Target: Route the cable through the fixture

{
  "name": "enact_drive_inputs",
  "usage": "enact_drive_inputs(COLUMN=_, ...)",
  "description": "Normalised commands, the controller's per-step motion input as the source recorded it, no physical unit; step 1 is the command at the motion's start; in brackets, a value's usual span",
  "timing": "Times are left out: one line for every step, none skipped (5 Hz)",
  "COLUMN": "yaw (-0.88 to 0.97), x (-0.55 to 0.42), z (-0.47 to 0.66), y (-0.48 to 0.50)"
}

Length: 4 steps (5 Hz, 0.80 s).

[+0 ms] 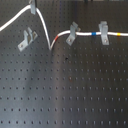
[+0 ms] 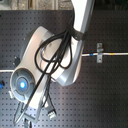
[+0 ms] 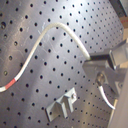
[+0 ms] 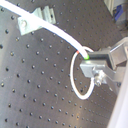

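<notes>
The white cable (image 1: 46, 31) climbs from the first exterior view's left edge to my gripper (image 1: 32, 7) at the top. From there it drops into a dip and runs right with blue and yellow-orange bands. My gripper is shut on the cable (image 4: 55, 31), as both wrist views show. The fixture (image 1: 27, 40), a grey U-shaped clip, stands below my gripper with nothing between its prongs. In the first wrist view the fixture (image 3: 62, 106) lies beneath the arching cable (image 3: 47, 31), which carries a red band. The arm hides the fixture in the second exterior view.
A narrow slanted clip (image 1: 72, 34) and a squarish upright clip (image 1: 104, 32) hold the cable on the right. The black perforated board (image 1: 65, 95) fills the scene. In the second exterior view the arm covers the middle; one clip (image 2: 99, 52) shows at the right.
</notes>
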Motion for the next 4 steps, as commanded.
enact_drive_inputs(yaw=0.10, x=-0.630, z=0.23, y=-0.026)
enact_drive_inputs(yaw=0.23, x=-0.554, z=0.42, y=-0.159)
enact_drive_inputs(yaw=0.18, x=-0.354, z=0.34, y=-0.072)
enact_drive_inputs(yaw=0.00, x=-0.070, z=0.38, y=-0.367)
